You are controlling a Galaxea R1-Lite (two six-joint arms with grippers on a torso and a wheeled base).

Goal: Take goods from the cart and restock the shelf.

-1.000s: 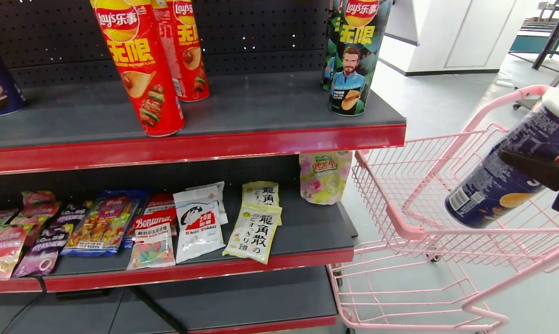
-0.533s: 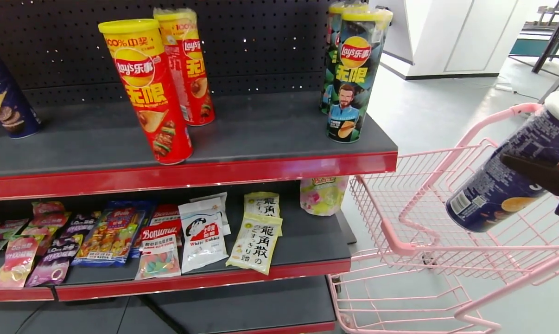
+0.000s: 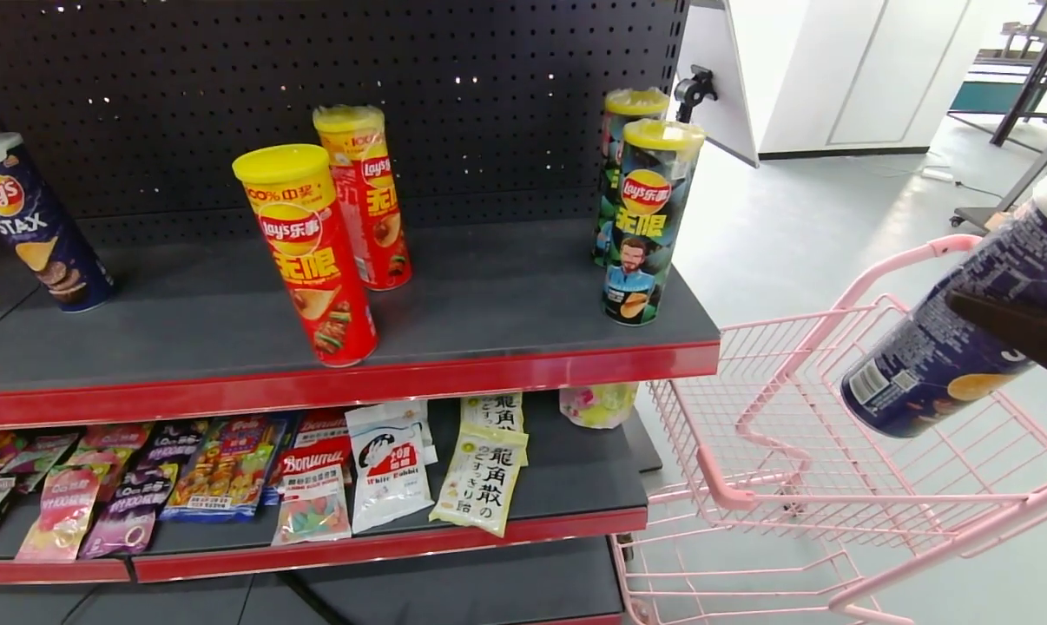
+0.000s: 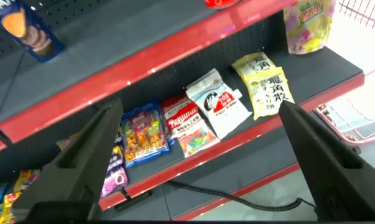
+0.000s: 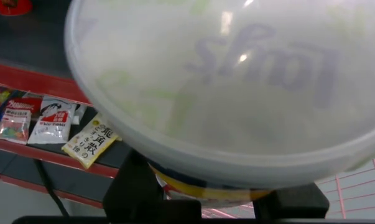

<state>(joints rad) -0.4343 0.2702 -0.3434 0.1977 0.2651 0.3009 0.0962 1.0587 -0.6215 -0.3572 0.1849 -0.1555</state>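
Observation:
My right gripper [image 3: 1005,334] is shut on a dark blue chips can [image 3: 949,356], held tilted above the pink cart [image 3: 749,499] at the right. In the right wrist view the can's white lid [image 5: 237,81] sits close to the lens, with the right gripper [image 5: 212,199] clamped around the body below it. The upper shelf [image 3: 506,299] carries two red cans [image 3: 311,252], two dark green cans [image 3: 645,221] and another blue can [image 3: 37,226] at its left end. My left gripper [image 4: 201,109] stands open in front of the lower shelf [image 4: 249,134], with nothing between its fingers.
Flat snack bags [image 3: 385,464] lie in a row on the lower shelf, and a pale green pouch [image 3: 597,404] stands at its right end. A black pegboard [image 3: 402,87] backs the upper shelf. Bare shelf top lies between the red and green cans. Grey floor stretches behind the cart.
The head camera has tilted upward, so the shelves sit lower in the picture and the can tops show. The blue can stays held over the cart.

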